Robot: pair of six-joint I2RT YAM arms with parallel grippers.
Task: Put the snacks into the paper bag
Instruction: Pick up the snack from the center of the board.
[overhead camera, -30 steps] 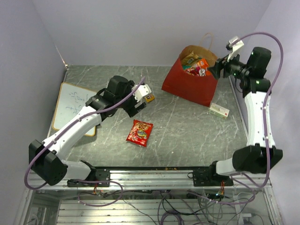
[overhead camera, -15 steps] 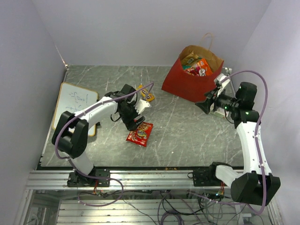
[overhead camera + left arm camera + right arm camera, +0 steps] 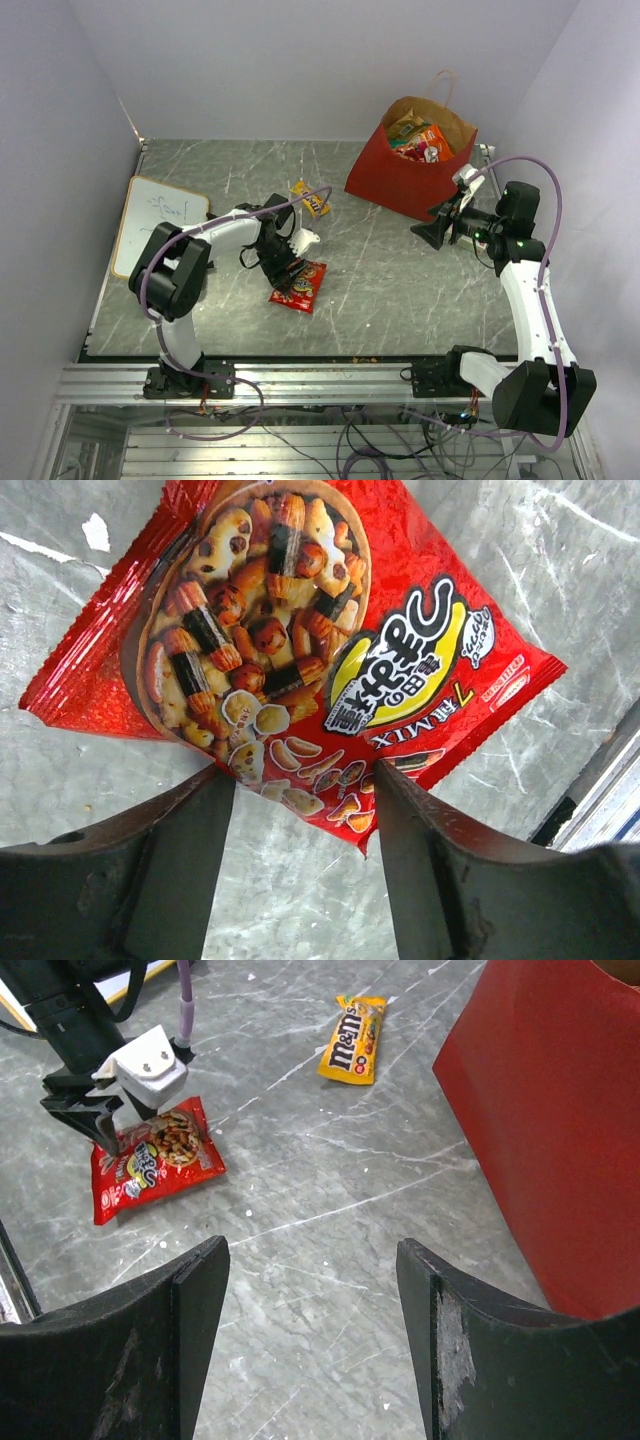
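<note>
Two packs lie on the table point(image 3: 400, 290). The red snack packet point(image 3: 300, 630) is flat, its end between the left gripper's point(image 3: 305, 780) spread jaws. The yellow M&M's pack point(image 3: 353, 1048) is farther back. The right gripper point(image 3: 310, 1250) is jaws apart, empty, near the paper bag point(image 3: 400, 185), well apart from both packs.

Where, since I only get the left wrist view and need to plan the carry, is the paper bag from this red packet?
Observer: The paper bag sits at the far right of the table, beyond the red packet.
Operator: Any other snack outside it?
Observer: A yellow M&M's packet lies left of the bag, farther out than the red one.
Operator: Is the other arm in my way?
Observer: The right hand hovers open and empty near the bag's front corner.
</note>
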